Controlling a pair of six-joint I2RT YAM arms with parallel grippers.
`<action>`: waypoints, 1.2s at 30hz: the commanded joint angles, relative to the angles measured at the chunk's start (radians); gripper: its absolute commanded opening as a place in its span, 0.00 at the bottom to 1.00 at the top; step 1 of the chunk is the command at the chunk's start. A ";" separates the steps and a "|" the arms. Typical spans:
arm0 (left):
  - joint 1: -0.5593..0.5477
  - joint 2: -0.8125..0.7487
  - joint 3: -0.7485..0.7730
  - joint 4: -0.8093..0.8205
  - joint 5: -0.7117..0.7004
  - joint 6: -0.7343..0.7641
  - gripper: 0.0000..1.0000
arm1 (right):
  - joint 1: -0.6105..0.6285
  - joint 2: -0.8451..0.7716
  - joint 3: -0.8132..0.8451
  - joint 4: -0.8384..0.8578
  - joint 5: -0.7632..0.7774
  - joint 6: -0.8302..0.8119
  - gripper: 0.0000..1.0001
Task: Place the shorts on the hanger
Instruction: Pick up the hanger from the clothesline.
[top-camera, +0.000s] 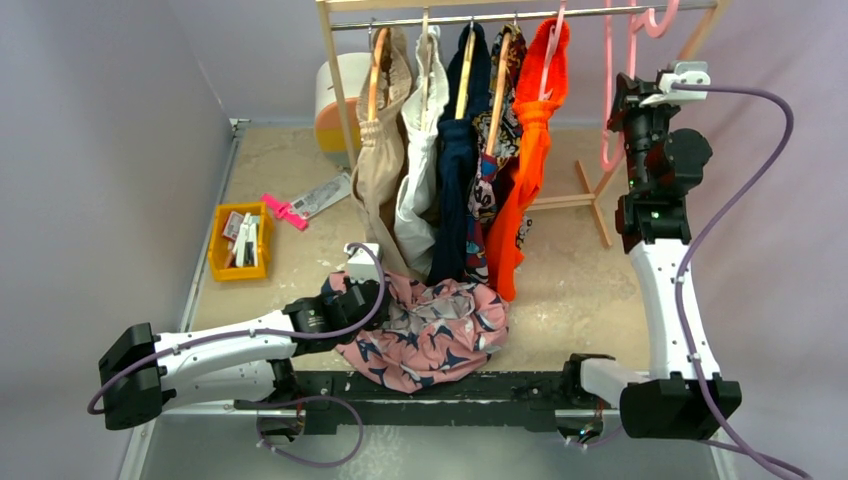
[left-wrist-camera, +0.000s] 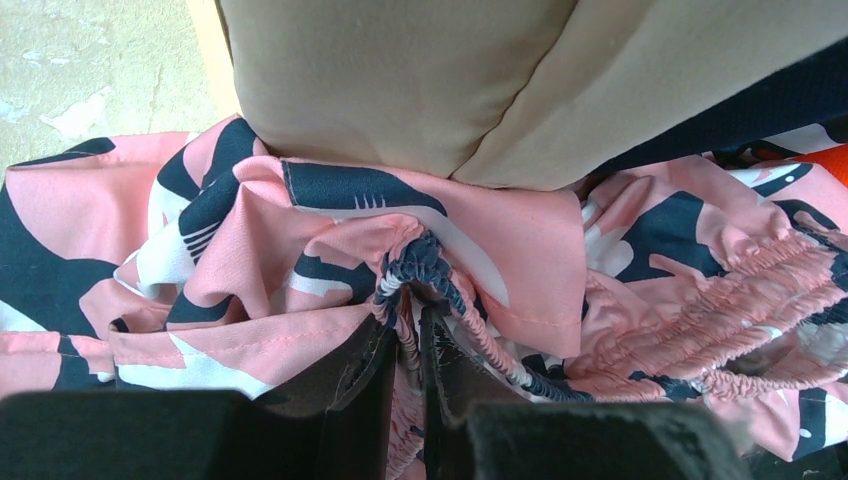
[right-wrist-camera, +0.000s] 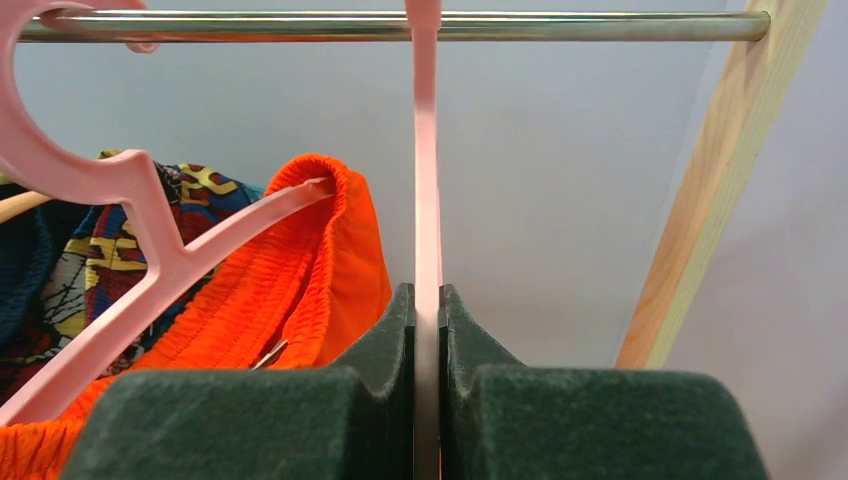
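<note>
The pink shorts (top-camera: 440, 330) with the navy-and-white swirl print lie crumpled on the table near the front edge, under the hanging clothes. My left gripper (top-camera: 383, 305) reaches in from the left and is shut on their gathered waistband. In the left wrist view the elastic is pinched between the dark fingers of the gripper (left-wrist-camera: 415, 300), and the rest of the shorts (left-wrist-camera: 520, 240) bunches around them. High at the right, my right gripper (top-camera: 625, 95) is shut on the pink hanger (top-camera: 607, 90), which hangs from the rail (top-camera: 480, 18). In the right wrist view the hanger's thin edge (right-wrist-camera: 427, 180) runs straight up from the gripper (right-wrist-camera: 427, 295) to the rail (right-wrist-camera: 300, 25).
Tan (top-camera: 380, 170), white, navy, patterned and orange (top-camera: 530, 150) garments hang on the rack; the tan one (left-wrist-camera: 400, 90) hangs just above the shorts. A second pink hanger (right-wrist-camera: 120, 200) carries the orange garment (right-wrist-camera: 300, 270). A yellow bin (top-camera: 240, 240) and a pink-handled tool (top-camera: 285, 212) lie left.
</note>
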 joint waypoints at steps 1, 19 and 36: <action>0.004 -0.005 0.018 0.029 -0.007 -0.019 0.14 | -0.004 -0.065 -0.012 0.132 -0.044 0.022 0.00; 0.004 -0.026 0.045 -0.067 -0.050 -0.024 0.14 | -0.004 -0.323 0.093 -0.572 0.082 0.158 0.00; 0.004 -0.149 0.067 -0.230 -0.104 -0.121 0.40 | 0.038 -0.450 0.478 -1.323 0.007 0.256 0.00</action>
